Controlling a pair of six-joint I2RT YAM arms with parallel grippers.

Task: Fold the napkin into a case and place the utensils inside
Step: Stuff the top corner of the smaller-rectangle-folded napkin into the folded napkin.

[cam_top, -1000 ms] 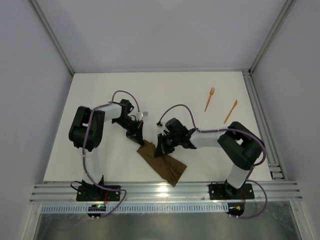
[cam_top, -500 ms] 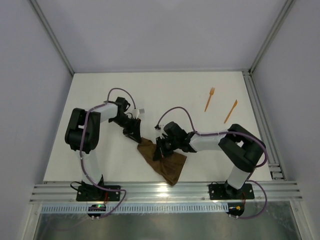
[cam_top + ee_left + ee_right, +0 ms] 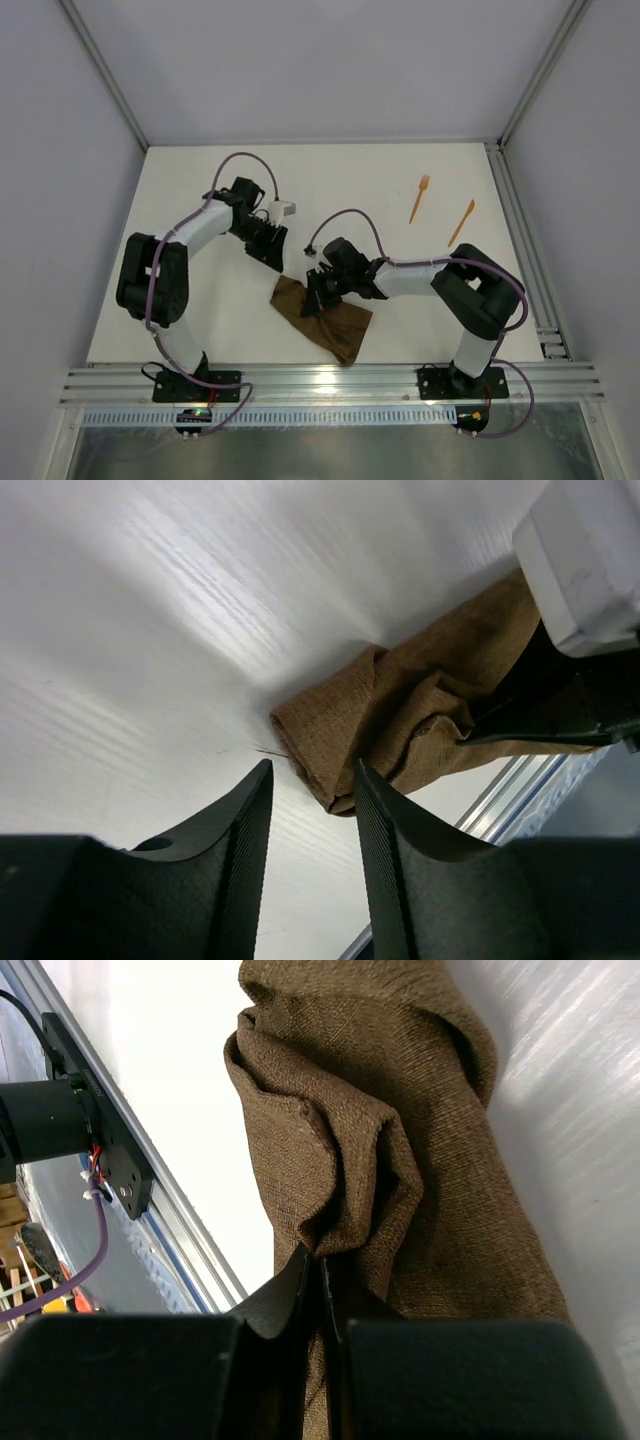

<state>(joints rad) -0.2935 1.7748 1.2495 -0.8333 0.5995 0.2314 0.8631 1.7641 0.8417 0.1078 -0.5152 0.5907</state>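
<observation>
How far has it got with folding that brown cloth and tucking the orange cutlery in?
Nothing looks finished: the napkin is a bunched heap, not a case. In hand: the right arm's jaws are pinched shut on one fold, while the left arm's jaws hang open short of the cloth. Left to do: all the folding, then the fork and knife, lying untouched at the far right.

No readable text (none anywhere)

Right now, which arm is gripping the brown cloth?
The right gripper, pinched shut on a fold of the napkin; the left gripper is open, just short of it.
</observation>
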